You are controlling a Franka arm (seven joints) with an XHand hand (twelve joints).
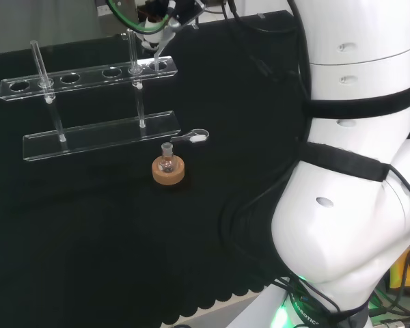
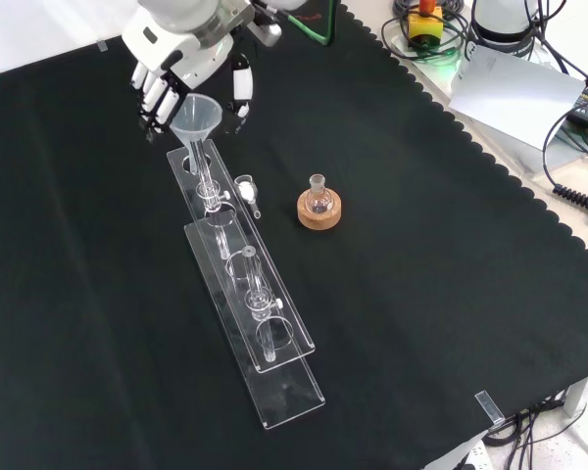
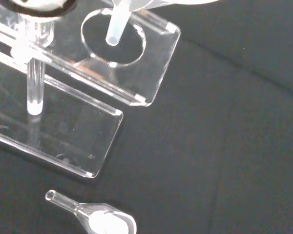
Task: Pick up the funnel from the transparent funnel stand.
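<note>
Front view: the hand (image 2: pixel 181 69) has its fingers curled around the funnel (image 2: pixel 196 119), whose stem hangs just above the transparent funnel stand (image 2: pixel 274 362); the lift looks nearly done.

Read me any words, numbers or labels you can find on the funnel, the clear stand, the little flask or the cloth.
None: no print shows on the funnel, the transparent funnel stand, the small flask on its cork ring, the weighing scoop or the black cloth.
</note>
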